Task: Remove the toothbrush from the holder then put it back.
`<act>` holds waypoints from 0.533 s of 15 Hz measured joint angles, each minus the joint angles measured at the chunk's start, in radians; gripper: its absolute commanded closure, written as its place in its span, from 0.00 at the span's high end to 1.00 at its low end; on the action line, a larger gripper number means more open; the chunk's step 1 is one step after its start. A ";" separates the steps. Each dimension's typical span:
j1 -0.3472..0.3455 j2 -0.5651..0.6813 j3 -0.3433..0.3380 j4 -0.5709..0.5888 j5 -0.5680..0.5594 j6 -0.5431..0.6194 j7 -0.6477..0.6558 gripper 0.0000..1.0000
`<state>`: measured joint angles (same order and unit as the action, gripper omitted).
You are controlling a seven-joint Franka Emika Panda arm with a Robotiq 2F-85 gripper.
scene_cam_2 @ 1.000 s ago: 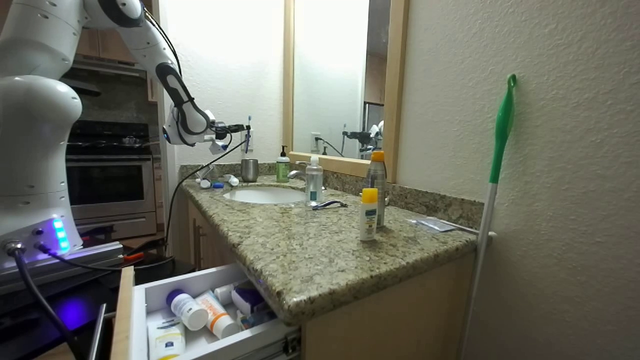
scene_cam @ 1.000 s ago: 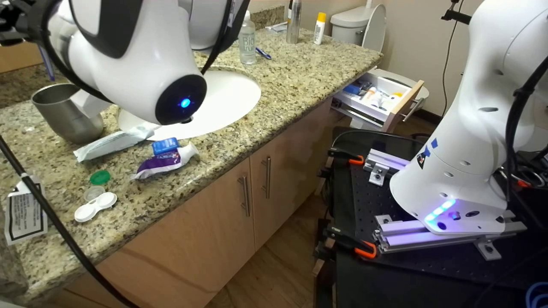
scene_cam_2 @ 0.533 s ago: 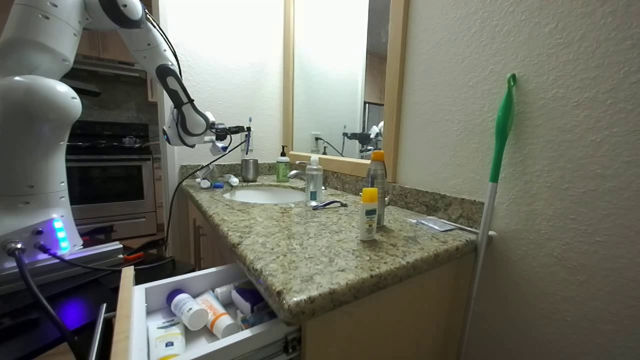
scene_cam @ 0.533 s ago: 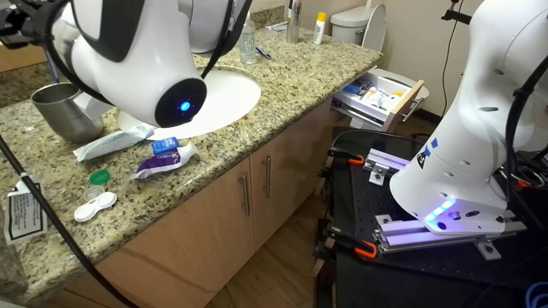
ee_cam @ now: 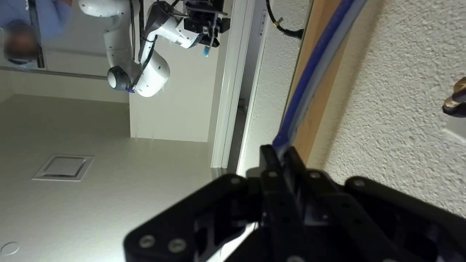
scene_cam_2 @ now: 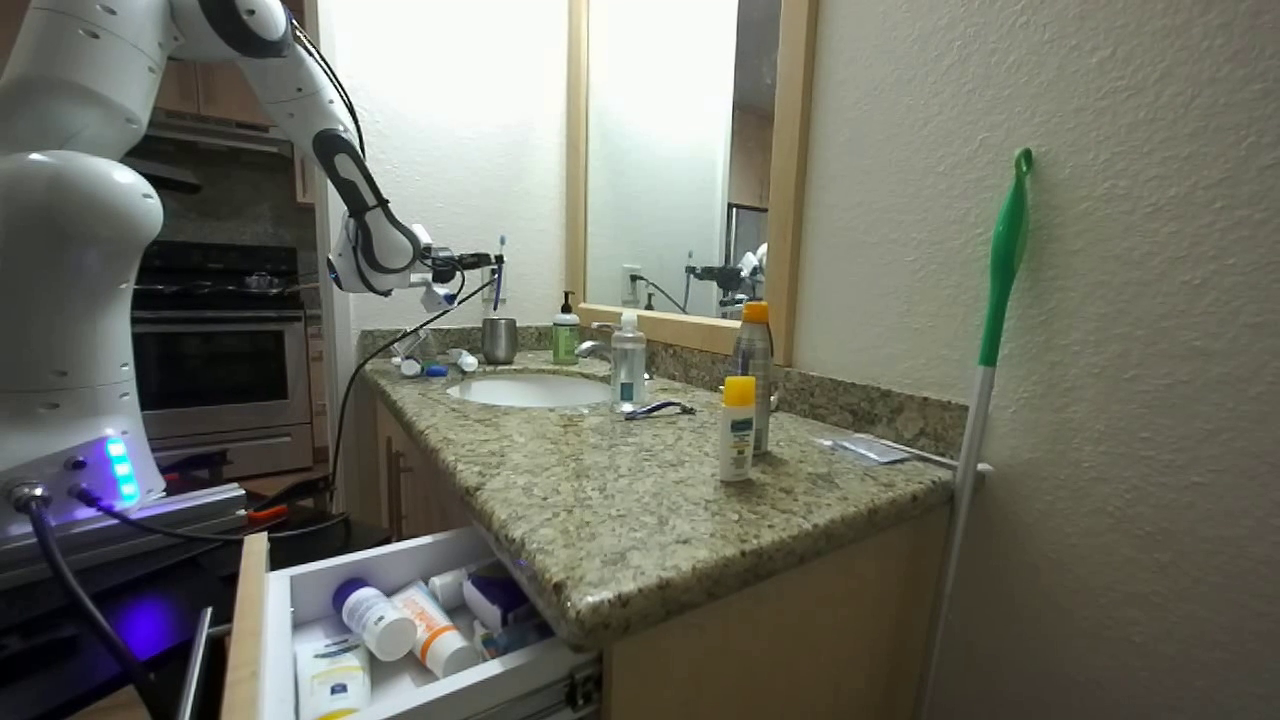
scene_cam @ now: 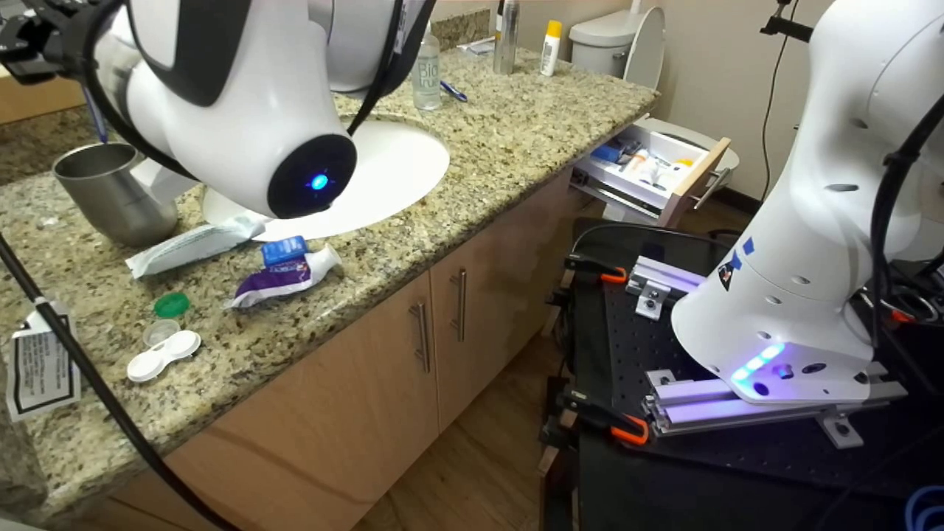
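Note:
The toothbrush has a blue and clear handle and shows in both exterior views (scene_cam: 95, 114) (scene_cam_2: 498, 285) and in the wrist view (ee_cam: 307, 80). My gripper (scene_cam_2: 494, 261) is shut on it and holds it nearly upright, bristles up. The gripper also shows in an exterior view (scene_cam: 18, 53) and the wrist view (ee_cam: 279, 153). The holder is a grey metal cup (scene_cam: 118, 199), which also shows in an exterior view (scene_cam_2: 499, 342). The handle's lower end hangs just above the cup's rim level, apart from the cup. The cup's inside is partly hidden.
A wrapped tube (scene_cam: 195, 245), purple toothpaste (scene_cam: 284, 279), blue box (scene_cam: 285, 251) and white lens case (scene_cam: 164, 356) lie near the cup. A green soap bottle (scene_cam_2: 565, 335), sink (scene_cam_2: 530, 390) and clear bottle (scene_cam_2: 628, 365) are nearby. A black cable (scene_cam: 96, 391) crosses the counter's front.
My gripper and the toothbrush have shifted slightly to the right and a little lower in one exterior view. The gripper stays shut on the toothbrush. The cup has not moved.

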<state>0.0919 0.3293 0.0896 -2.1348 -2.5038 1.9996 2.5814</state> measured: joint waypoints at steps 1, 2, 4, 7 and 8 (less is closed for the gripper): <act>0.000 0.000 0.000 0.000 0.000 0.000 0.000 0.02; -0.001 0.000 0.000 0.001 0.004 0.013 0.002 0.02; -0.007 0.006 0.000 0.002 0.013 0.053 0.002 0.02; -0.010 0.036 0.000 0.012 0.017 0.063 0.002 0.08; -0.010 0.039 0.001 0.014 0.017 0.061 0.002 0.08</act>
<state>0.0823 0.3688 0.0903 -2.1207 -2.4868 2.0603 2.5831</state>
